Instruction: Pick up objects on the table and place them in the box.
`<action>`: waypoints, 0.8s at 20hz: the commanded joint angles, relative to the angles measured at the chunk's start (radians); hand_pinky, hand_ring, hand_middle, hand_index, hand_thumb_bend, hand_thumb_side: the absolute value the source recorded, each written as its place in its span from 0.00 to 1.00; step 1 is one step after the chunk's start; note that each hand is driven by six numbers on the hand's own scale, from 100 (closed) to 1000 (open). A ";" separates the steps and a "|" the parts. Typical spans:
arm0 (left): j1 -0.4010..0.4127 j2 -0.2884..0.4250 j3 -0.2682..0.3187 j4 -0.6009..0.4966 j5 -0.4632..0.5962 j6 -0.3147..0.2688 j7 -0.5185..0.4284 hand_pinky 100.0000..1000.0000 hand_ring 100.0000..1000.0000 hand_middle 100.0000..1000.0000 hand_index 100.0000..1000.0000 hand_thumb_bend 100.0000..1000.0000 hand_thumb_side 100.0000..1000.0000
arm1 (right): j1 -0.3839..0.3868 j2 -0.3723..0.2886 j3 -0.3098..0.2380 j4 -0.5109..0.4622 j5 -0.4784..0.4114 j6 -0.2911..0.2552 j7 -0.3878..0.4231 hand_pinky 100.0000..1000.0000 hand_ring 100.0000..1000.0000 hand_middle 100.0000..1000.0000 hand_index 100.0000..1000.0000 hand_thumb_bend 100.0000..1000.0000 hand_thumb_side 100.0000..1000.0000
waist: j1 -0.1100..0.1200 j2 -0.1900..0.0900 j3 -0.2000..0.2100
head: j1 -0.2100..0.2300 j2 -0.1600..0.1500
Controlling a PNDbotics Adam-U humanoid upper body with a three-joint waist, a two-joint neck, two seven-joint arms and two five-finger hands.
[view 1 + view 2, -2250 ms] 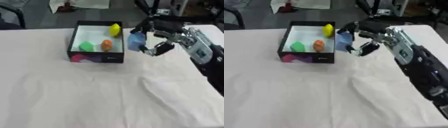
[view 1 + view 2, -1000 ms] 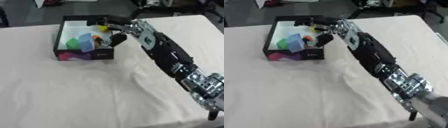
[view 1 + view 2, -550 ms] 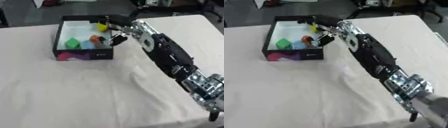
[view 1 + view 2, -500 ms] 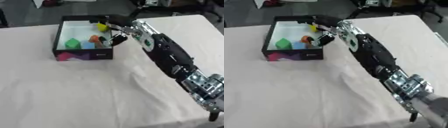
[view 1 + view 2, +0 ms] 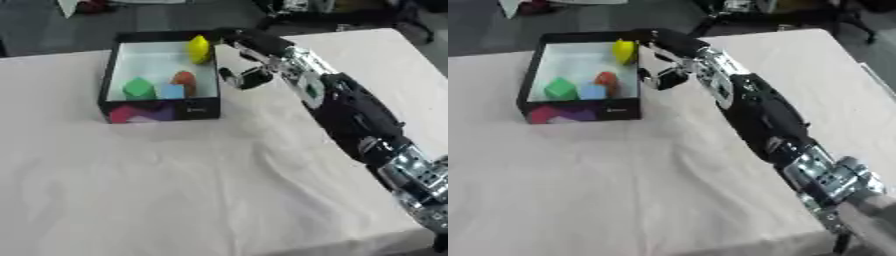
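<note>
**Right hand hangs at the box's right wall, 4 pieces inside**

The box (image 5: 157, 107) sits at about 11 o'clock on the white-clothed table (image 5: 175, 190), close to the far edge, and the cloth from 3 through 6 to 9 o'clock lies wide and bare, only wrinkled. The right arm crosses it from 4 o'clock up to 12.

Count in the box: 1 yellow piece (image 5: 199, 48) at the far right corner, 1 green piece (image 5: 137, 87), 1 blue piece (image 5: 172, 91) and 1 orange piece (image 5: 184, 79) just beside each other near the front wall.

The right hand (image 5: 247, 59) is just outside the right wall, fingers stretched open with a gap to the thumb, holding nothing and touching no piece.
</note>
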 commanded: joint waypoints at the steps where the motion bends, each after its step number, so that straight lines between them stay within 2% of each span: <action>1: 0.009 0.033 0.020 -0.001 0.002 0.006 0.032 0.62 0.57 0.59 0.84 0.10 0.86 | 0.024 -0.047 -0.042 -0.082 -0.049 0.004 -0.044 0.89 0.87 0.84 0.93 0.00 0.13 | -0.017 -0.023 -0.022 | 0.040 -0.002; 4: 0.035 0.050 0.030 0.013 0.006 0.012 0.059 0.61 0.56 0.58 0.84 0.10 0.86 | 0.098 -0.023 -0.089 -0.160 -0.098 -0.008 -0.092 0.87 0.84 0.79 0.90 0.00 0.23 | -0.031 -0.033 -0.077 | 0.106 -0.002; 7: 0.059 0.060 0.036 0.026 0.017 0.014 0.086 0.61 0.56 0.58 0.83 0.09 0.87 | 0.176 0.027 -0.122 -0.238 -0.146 -0.035 -0.139 0.86 0.81 0.75 0.88 0.00 0.34 | -0.050 -0.031 -0.125 | 0.172 -0.002; 10: 0.076 0.066 0.034 0.044 0.034 0.016 0.103 0.60 0.55 0.57 0.83 0.08 0.87 | 0.248 0.082 -0.130 -0.311 -0.191 -0.055 -0.181 0.84 0.79 0.72 0.86 0.00 0.36 | -0.059 -0.025 -0.158 | 0.228 -0.002; 12: 0.082 0.076 0.033 0.057 0.049 0.018 0.113 0.60 0.55 0.57 0.82 0.07 0.87 | 0.298 0.124 -0.134 -0.361 -0.222 -0.044 -0.182 0.83 0.77 0.70 0.85 0.00 0.36 | -0.057 -0.020 -0.175 | 0.263 -0.002; 16: 0.085 0.107 0.028 0.095 0.082 0.034 0.126 0.60 0.55 0.57 0.82 0.07 0.88 | 0.398 0.222 -0.169 -0.435 -0.283 0.010 -0.131 0.81 0.74 0.66 0.83 0.00 0.41 | -0.043 -0.020 -0.191 | 0.316 -0.002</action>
